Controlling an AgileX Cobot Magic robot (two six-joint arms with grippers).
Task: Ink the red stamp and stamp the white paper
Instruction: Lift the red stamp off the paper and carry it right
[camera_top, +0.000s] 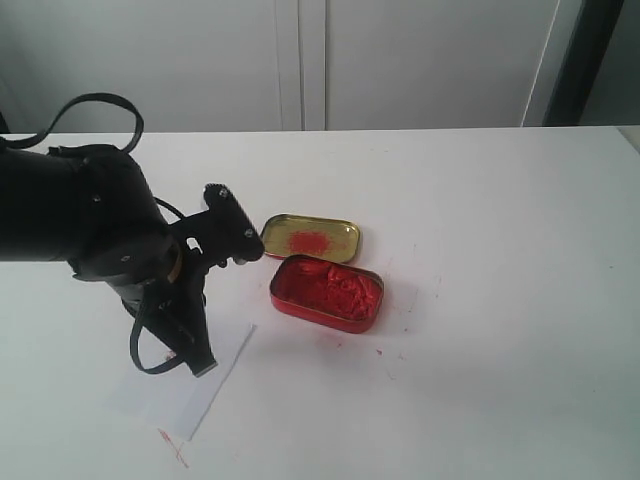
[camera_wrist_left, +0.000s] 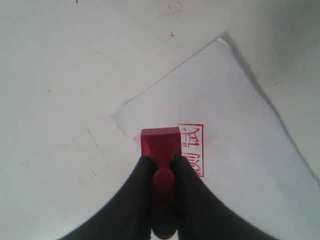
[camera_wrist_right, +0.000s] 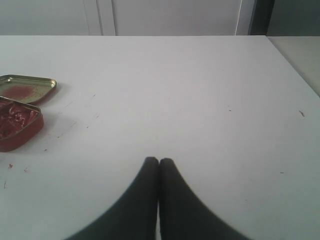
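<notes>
My left gripper (camera_wrist_left: 160, 161) is shut on the red stamp (camera_wrist_left: 160, 142), its black fingers clamped round the narrow handle. The stamp's square base hangs over the white paper (camera_wrist_left: 235, 115), right beside a red square imprint (camera_wrist_left: 194, 150) on the sheet. In the exterior view the left arm (camera_top: 100, 235) covers the stamp; the paper (camera_top: 190, 385) lies under it near the table's front left. My right gripper (camera_wrist_right: 159, 161) is shut with nothing in it, above bare white table; it does not show in the exterior view.
The oblong red tin of lumpy paste (camera_top: 327, 291) sits mid-table, with the gold-coloured lid (camera_top: 311, 238) with a red smear just behind it. Both also appear in the right wrist view: tin (camera_wrist_right: 17, 127), lid (camera_wrist_right: 26, 87). Small red smudges (camera_top: 172, 446) mark the table (camera_top: 500, 220).
</notes>
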